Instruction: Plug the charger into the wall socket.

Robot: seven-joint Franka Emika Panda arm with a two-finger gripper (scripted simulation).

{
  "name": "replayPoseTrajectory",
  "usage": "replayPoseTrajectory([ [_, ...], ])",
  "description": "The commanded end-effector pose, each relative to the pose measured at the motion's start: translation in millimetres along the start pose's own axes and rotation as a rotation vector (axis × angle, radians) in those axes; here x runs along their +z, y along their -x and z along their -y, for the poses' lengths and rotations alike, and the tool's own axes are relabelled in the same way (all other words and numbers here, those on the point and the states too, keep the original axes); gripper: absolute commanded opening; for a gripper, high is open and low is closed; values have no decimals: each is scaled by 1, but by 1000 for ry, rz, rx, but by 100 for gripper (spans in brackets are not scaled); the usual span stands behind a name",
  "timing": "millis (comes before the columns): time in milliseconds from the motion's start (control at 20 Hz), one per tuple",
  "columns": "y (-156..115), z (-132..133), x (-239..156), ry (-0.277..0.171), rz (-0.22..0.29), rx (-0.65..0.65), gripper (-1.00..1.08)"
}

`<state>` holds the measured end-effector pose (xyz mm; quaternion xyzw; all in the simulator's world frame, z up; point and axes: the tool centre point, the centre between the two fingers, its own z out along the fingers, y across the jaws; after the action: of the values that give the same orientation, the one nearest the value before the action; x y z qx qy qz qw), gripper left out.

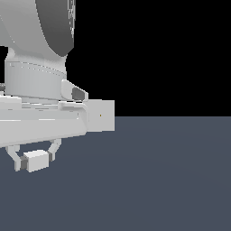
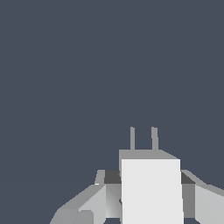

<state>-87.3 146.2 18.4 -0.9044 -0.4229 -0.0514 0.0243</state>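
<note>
Gripper (image 1: 34,159) pinches the charger (image 1: 36,160), one finger on each side; prongs (image 2: 143,138) point forward, away from the wrist. Socket (image 1: 101,116) stands upright, higher and toward the exterior view's right, well apart. Prongs don't look aimed at its centre dot yet.

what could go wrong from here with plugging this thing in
1. The wall socket is partly hidden behind the arm in the exterior view and absent from the wrist view, so lining up the prongs may be hard to check.
2. The claw holds the charger low, well apart from the socket; the charger might shift in the grip on the way.
</note>
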Motion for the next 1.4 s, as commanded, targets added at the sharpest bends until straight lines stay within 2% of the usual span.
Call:
replayPoseTrajectory([
  [0,-2,-9,-6,5,-1,44,-100],
  [400,-5,-56,-34,32,-3,286,-100],
  [800,6,-107,-67,63,-3,554,-100],
  [1100,15,-126,-81,76,-2,665,-100],
  [1350,19,-132,-85,80,-1,700,-100],
])
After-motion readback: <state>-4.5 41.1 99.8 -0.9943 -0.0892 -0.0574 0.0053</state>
